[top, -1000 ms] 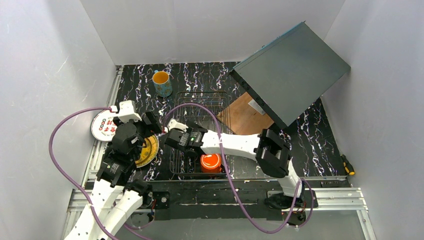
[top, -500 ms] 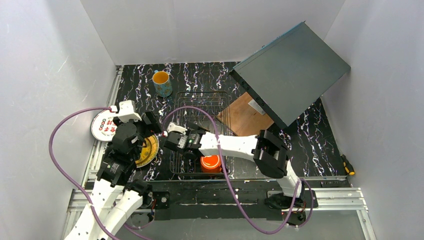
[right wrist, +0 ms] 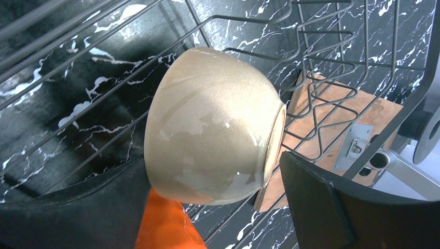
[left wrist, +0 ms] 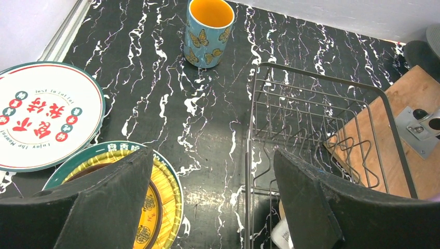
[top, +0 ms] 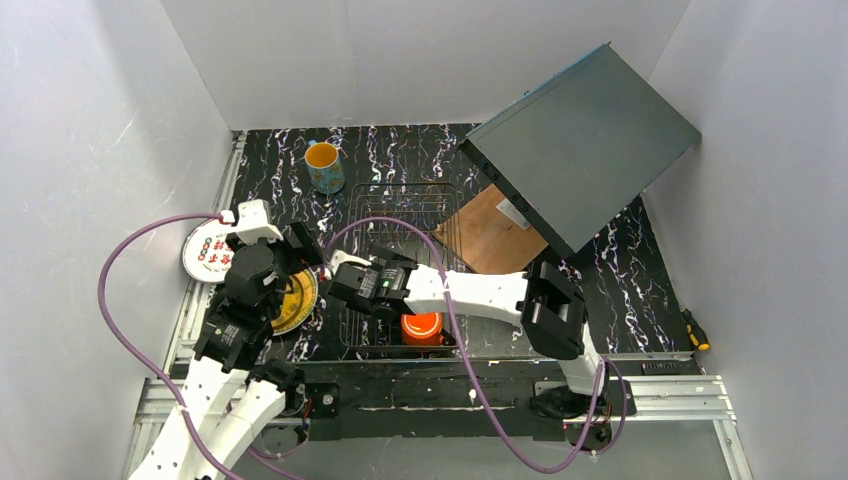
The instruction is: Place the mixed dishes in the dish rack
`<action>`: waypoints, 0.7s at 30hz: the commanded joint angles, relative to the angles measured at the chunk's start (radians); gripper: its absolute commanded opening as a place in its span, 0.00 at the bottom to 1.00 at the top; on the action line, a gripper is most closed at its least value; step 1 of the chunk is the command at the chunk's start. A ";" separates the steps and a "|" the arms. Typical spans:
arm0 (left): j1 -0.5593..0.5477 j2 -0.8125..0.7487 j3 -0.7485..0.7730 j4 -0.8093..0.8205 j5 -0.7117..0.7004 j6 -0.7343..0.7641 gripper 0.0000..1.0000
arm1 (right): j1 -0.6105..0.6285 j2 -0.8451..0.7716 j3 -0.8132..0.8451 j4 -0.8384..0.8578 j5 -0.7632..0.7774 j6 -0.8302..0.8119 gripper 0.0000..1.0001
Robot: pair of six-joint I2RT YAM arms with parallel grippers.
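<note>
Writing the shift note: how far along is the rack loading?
Done: the orange mug sits in the dish rack. In hand: the white-and-tan bowl lies on its side in the rack, between the open fingers of the right gripper. Left: the blue mug, white plate and yellow plate are on the table; the left gripper hangs open by the yellow plate.

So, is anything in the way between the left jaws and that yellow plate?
Nothing visible does. The yellow plate lies off to the left, partly behind the left finger, with the white plate off to one side of it.
</note>
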 commanded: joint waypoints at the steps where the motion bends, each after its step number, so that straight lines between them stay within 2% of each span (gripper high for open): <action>1: 0.007 0.009 0.015 0.001 -0.015 0.001 0.84 | 0.018 -0.103 -0.010 -0.012 -0.044 -0.007 0.98; 10: 0.009 0.019 0.016 0.001 -0.009 0.003 0.85 | 0.022 -0.212 -0.058 0.007 -0.220 0.087 0.98; 15: 0.010 0.038 0.022 -0.004 -0.002 0.001 0.85 | 0.018 -0.245 -0.067 0.047 -0.221 0.116 0.98; 21: 0.011 0.038 0.023 -0.005 -0.004 0.003 0.86 | -0.053 -0.225 -0.061 0.082 -0.340 0.248 0.98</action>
